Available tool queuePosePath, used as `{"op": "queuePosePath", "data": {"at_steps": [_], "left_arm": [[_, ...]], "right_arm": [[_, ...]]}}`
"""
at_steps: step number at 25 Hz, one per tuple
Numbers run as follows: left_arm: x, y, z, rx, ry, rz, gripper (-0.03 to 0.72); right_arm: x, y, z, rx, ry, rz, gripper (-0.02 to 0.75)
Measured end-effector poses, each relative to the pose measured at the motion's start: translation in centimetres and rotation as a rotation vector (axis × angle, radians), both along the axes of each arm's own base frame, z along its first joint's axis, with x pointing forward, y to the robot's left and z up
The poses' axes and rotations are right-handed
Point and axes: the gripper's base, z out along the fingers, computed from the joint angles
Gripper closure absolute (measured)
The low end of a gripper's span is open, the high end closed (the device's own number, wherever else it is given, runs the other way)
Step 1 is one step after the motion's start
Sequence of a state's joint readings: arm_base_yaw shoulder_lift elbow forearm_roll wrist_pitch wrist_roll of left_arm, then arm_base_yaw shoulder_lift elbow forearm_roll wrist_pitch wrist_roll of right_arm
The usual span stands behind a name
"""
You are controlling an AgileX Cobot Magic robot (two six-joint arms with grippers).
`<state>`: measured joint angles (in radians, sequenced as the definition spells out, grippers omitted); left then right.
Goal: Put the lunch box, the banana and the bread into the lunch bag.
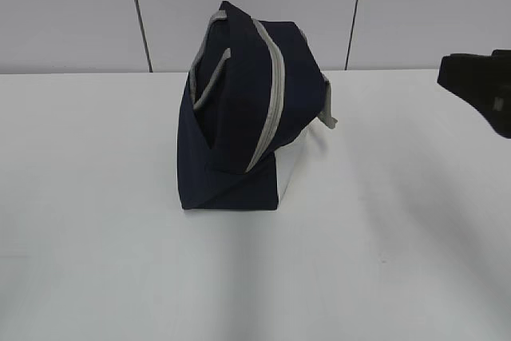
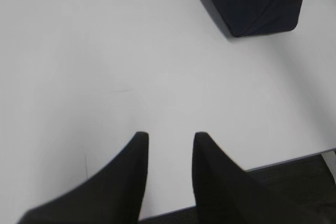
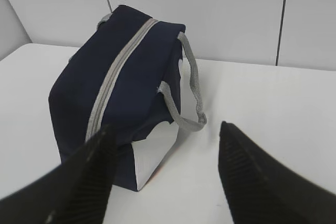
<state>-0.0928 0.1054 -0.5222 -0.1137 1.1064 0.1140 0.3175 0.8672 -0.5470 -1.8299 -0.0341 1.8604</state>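
The navy lunch bag [image 1: 239,117] stands in the middle of the white table, its grey zipper closed along the top and its grey handles hanging at both sides. Its white side panel [image 3: 152,153] faces the right arm. My right gripper [image 3: 167,129] is open and empty, hovering a short way to the right of the bag [image 3: 113,87]; only its black body [image 1: 483,85] shows at the right edge of the exterior view. My left gripper [image 2: 170,137] is open and empty above bare table near the front edge, with a corner of the bag [image 2: 257,1] far ahead. The lunch box, banana and bread are out of view.
The table's front edge [image 2: 294,161] runs just beside the left gripper, with dark floor beyond. A grey panelled wall [image 1: 255,5] stands behind the table.
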Motion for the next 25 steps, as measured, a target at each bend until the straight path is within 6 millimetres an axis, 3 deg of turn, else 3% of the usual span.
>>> {"op": "queuePosePath", "data": {"at_steps": [12, 18, 22, 25], "left_arm": [[0.0, 0.0, 0.0, 0.000, 0.000, 0.000, 0.463], [0.0, 0.0, 0.0, 0.000, 0.000, 0.000, 0.463], [0.0, 0.0, 0.0, 0.000, 0.000, -0.001, 0.463], [0.0, 0.0, 0.0, 0.000, 0.000, -0.001, 0.463]], "right_arm": [[0.6, 0.0, -1.1, -0.039, 0.035, -0.011, 0.281], [-1.0, -1.2, -0.4, -0.057, -0.010, -0.088, 0.281], [-2.5, -2.5, -0.8, -0.116, 0.095, -0.165, 0.281], [-4.0, -2.7, -1.1, -0.182, 0.185, -0.110, 0.281]]}}
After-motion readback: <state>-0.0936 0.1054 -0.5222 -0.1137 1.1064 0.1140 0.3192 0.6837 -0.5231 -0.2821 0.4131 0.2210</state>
